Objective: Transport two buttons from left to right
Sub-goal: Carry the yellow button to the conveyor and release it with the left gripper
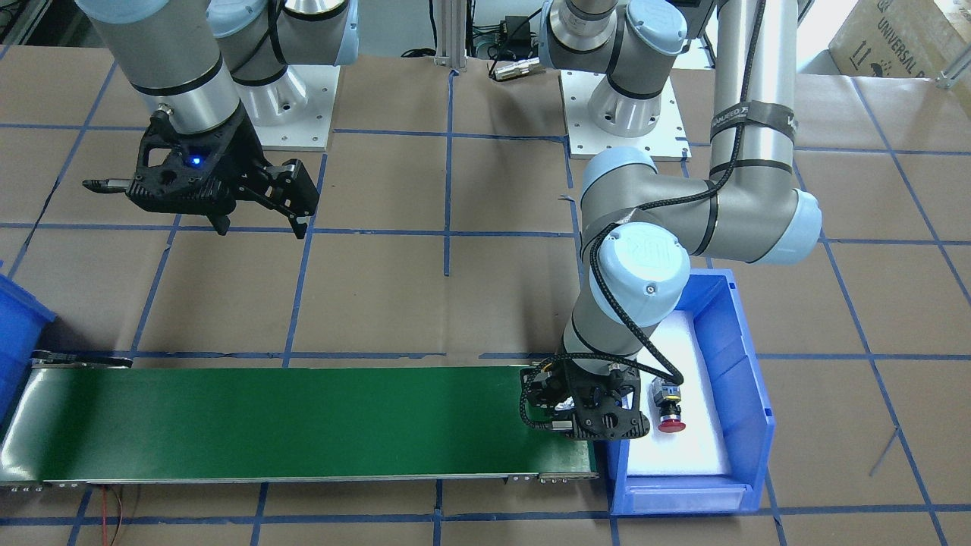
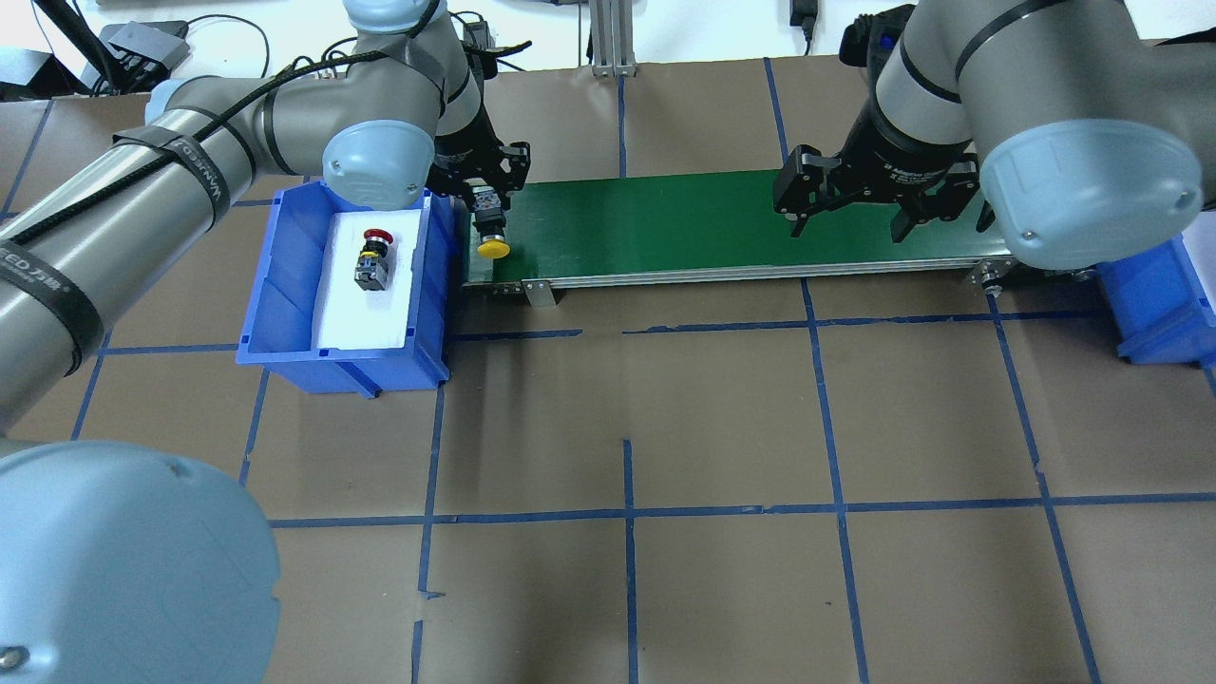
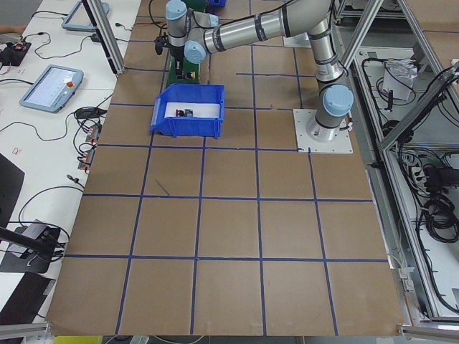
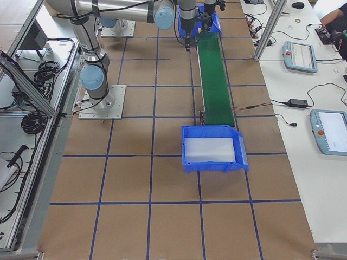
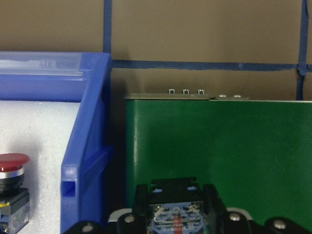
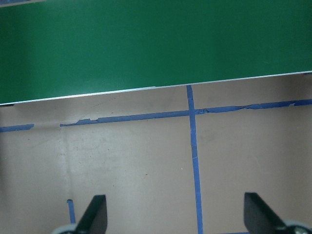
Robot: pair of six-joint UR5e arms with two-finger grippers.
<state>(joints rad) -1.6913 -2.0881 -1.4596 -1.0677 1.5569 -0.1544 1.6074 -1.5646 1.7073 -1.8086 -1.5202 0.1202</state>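
The yellow-capped button [image 2: 492, 249] lies on its side over the left end of the green belt [image 2: 684, 223], its black-grey body [image 5: 174, 217] held between the fingers of my left gripper [image 2: 486, 195], which is shut on it. From the front view this gripper [image 1: 584, 413] hides the button. The red-capped button [image 2: 372, 256] [image 1: 669, 409] [image 5: 12, 168] lies on white foam in the blue bin [image 2: 285, 313] beside the belt's left end. My right gripper [image 2: 848, 214] [image 6: 178, 217] hangs open and empty by the belt's right part.
A second blue bin [image 2: 1164, 313] [image 4: 241, 154] lined with white foam stands at the belt's right end. The belt [image 1: 265, 421] carries nothing along its middle. Brown table paper with a blue tape grid [image 2: 627, 513] surrounds everything.
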